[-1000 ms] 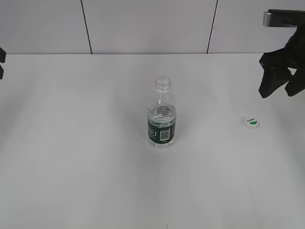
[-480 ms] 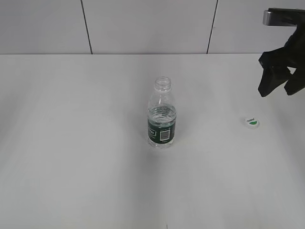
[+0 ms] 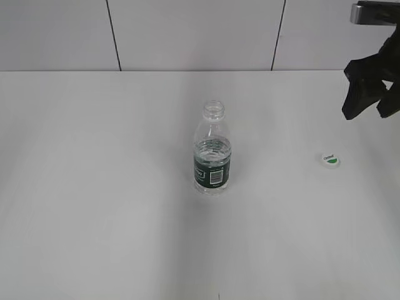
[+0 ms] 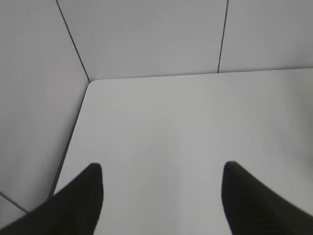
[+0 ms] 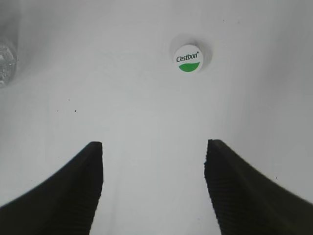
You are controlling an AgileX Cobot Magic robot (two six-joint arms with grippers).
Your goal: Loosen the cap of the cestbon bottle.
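The cestbon bottle (image 3: 212,153) stands upright at the middle of the white table, its neck open with no cap on it; its edge shows blurred in the right wrist view (image 5: 6,58). The cap (image 3: 330,160) lies flat on the table to the right, green patch up, also in the right wrist view (image 5: 188,58). My right gripper (image 3: 370,109) is open and empty, raised above the table at the right edge; in its wrist view (image 5: 153,147) the cap lies ahead of the spread fingers. My left gripper (image 4: 161,171) is open and empty high over the table's left side.
The white table (image 3: 112,206) is backed by a grey panelled wall (image 3: 187,31). The table's left edge and corner (image 4: 88,85) show in the left wrist view.
My right gripper has hardly moved. The left arm's tip at the left edge has gone out of the exterior view. Bottle and cap have not moved.
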